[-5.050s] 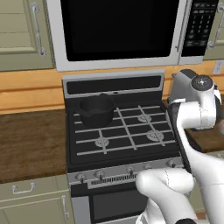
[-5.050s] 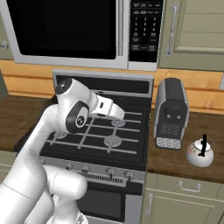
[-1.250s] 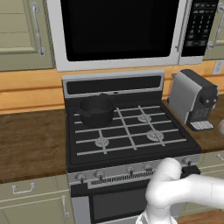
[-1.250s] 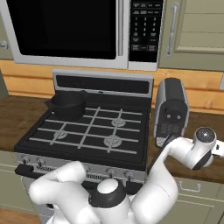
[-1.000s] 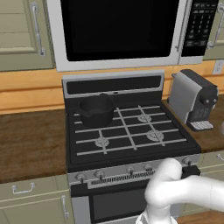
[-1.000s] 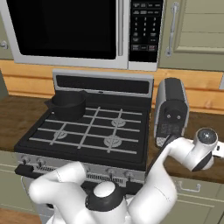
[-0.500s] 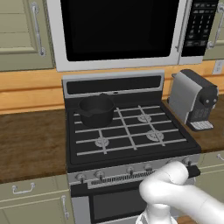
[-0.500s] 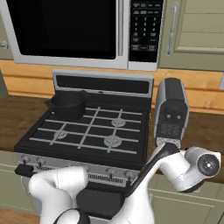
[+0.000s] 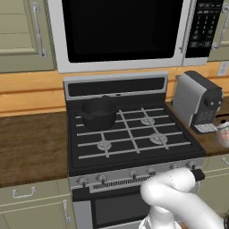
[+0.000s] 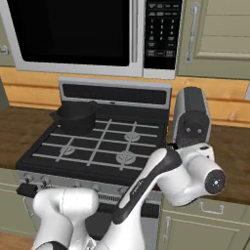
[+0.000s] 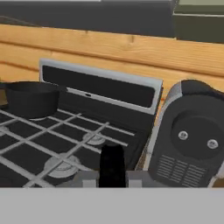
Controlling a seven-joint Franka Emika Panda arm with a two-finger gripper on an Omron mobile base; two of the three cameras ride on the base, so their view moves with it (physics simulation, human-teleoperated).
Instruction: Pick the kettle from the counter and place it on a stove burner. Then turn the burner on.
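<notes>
Kettle [image 9: 223, 134] glimpsed as a pale, faintly reddish blur cut off by the right side of the left base view, held up by the gripper over the desk [image 10: 237, 151] in front of the coffee machine [image 9: 197, 102]. Too blurred to make out handle or lid knob there, but lifted off the desk. Judged from that: the pick done, with the carry, the placing and the turning-on all left. Three of the four rings free, the nearest to the kettle being the front-right stove burner [image 9: 157, 138]; back-left one taken by the black pot [image 9: 98, 112]. Row of knobs [image 9: 134, 173] along the stove's front edge untouched, as far as can be seen. End effector [image 11: 112, 165] seen from the hand view with the kettle's dark handle between its fingers, over the desk, facing the coffee machine. Gripping, with the kettle's black handle seen in it.
</notes>
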